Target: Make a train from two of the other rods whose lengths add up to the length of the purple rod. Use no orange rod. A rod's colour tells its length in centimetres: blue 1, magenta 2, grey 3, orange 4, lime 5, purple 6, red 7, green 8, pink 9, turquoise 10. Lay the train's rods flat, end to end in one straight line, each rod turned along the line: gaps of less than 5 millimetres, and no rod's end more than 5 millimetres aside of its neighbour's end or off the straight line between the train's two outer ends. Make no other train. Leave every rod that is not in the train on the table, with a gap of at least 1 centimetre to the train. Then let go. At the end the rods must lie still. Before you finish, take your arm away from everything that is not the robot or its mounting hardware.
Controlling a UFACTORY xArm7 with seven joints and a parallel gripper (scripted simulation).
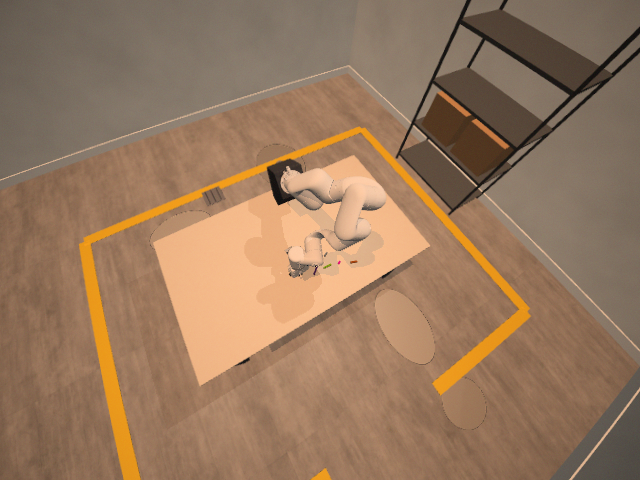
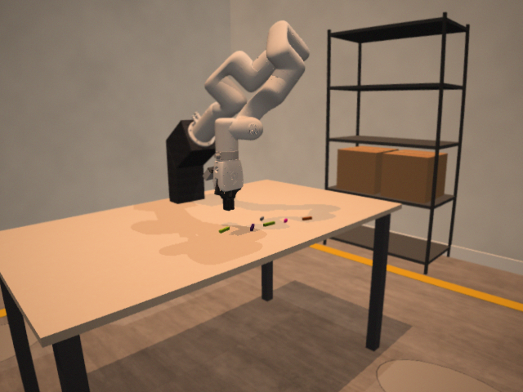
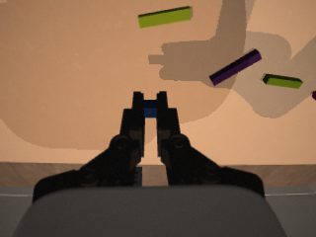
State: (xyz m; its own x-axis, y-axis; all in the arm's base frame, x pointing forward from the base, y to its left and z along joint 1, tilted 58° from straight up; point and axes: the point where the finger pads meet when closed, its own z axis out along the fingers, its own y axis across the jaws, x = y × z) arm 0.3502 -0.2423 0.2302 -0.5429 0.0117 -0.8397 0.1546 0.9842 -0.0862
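Observation:
My gripper (image 3: pixel 150 106) is shut on a small blue rod (image 3: pixel 151 109) and holds it above the table (image 2: pixel 203 248); it also shows in the exterior view (image 2: pixel 228 205). In the wrist view one lime rod (image 3: pixel 165 17) lies ahead of the fingers. The purple rod (image 3: pixel 236 67) lies slanted to the right, in shadow. A second lime rod (image 3: pixel 282 81) lies further right. In the exterior view the row on the table reads lime rod (image 2: pixel 224 229), purple rod (image 2: pixel 252 226), second lime rod (image 2: pixel 269 223), with the gripper above and behind them.
A small grey rod (image 2: pixel 261 218) lies behind the row, between the purple and second lime rods; a magenta rod (image 2: pixel 285 220) and an orange rod (image 2: pixel 306 218) lie further right on the table. The black robot base (image 2: pixel 184 162) stands at the back edge. A shelf with cardboard boxes (image 2: pixel 391 172) stands beyond the table.

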